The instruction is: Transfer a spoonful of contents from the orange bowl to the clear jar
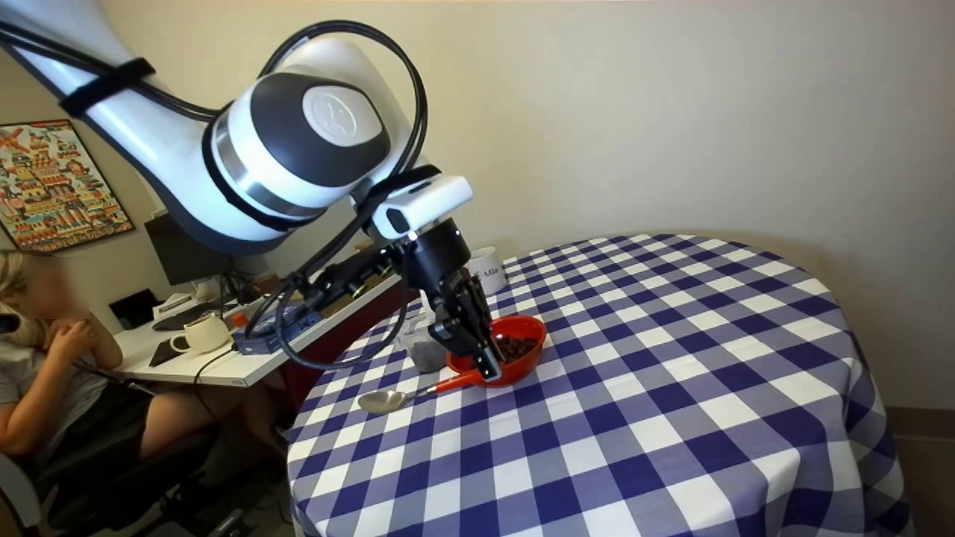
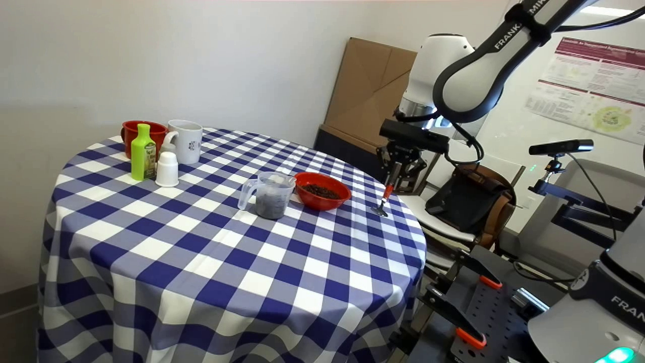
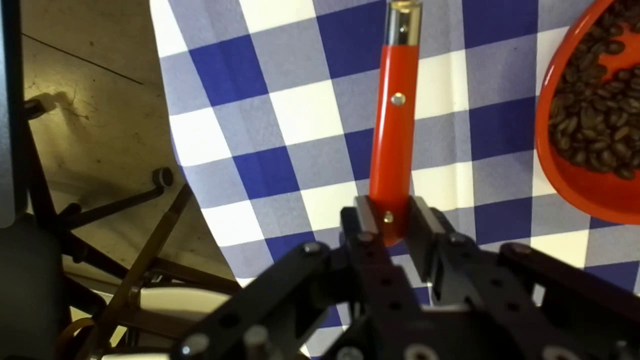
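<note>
Round cloth-covered table [image 2: 322, 272] in blue and white checks, seemingly laid for scooping

The black two-finger gripper [image 3: 390, 215] is closed to the thickness of one slim red handle [image 3: 395, 130], pinched near its end, probably to leave length for reaching in. The glossy red-orange round bowl [image 2: 325, 204] stands close by; just beside it the clear plastic jug [image 2: 274, 189], taken as the jar, stands upright, which should keep the carry short. That handle belongs to the steel-headed spoon [image 1: 451, 383], its head outside the bowl; whether it touches the table I cannot tell. Small dark-brown beans [image 3: 595, 125] lie in the bowl, presumably the contents to scoop.
</note>
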{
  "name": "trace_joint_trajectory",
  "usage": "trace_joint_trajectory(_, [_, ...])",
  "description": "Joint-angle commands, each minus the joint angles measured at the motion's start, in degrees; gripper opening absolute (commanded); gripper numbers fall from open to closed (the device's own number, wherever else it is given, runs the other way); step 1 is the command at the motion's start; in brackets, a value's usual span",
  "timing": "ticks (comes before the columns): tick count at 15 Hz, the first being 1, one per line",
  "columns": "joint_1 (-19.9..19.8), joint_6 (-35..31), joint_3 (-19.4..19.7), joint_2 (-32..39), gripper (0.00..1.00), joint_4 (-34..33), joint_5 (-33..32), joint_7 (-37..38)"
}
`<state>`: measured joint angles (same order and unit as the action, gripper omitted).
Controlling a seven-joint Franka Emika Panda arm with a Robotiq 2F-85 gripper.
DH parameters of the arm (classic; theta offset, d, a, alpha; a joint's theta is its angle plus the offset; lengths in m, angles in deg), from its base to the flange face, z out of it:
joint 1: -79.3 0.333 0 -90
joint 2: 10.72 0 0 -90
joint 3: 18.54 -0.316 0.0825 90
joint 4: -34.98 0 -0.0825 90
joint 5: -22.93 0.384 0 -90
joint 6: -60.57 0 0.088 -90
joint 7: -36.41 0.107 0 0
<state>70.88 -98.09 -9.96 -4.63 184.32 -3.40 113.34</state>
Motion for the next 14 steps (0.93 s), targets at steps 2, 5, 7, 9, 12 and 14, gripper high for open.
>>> trace_joint_trajectory(2, [2.17,-2.00,2.10,5.55,0.05,-2.55,1.49,-2.75])
trace_joint_trajectory(5, [2.65,-1.84,4.37,7.60,0.05,-2.79,1.99,-2.55])
trace_joint_trajectory(7, [2.74,-1.85,5.76,8.81,0.05,-2.78,2.69,-2.77])
trace_joint_trajectory(9, [2.88,-1.99,6.50,10.12,0.05,-2.95,3.66,-3.46])
trace_joint_trajectory(12, [3.45,-2.65,6.04,11.28,0.05,-3.22,6.53,-5.62])
trace_joint_trajectory(14, [4.51,-3.48,5.74,11.67,0.05,-3.49,8.26,-6.99])
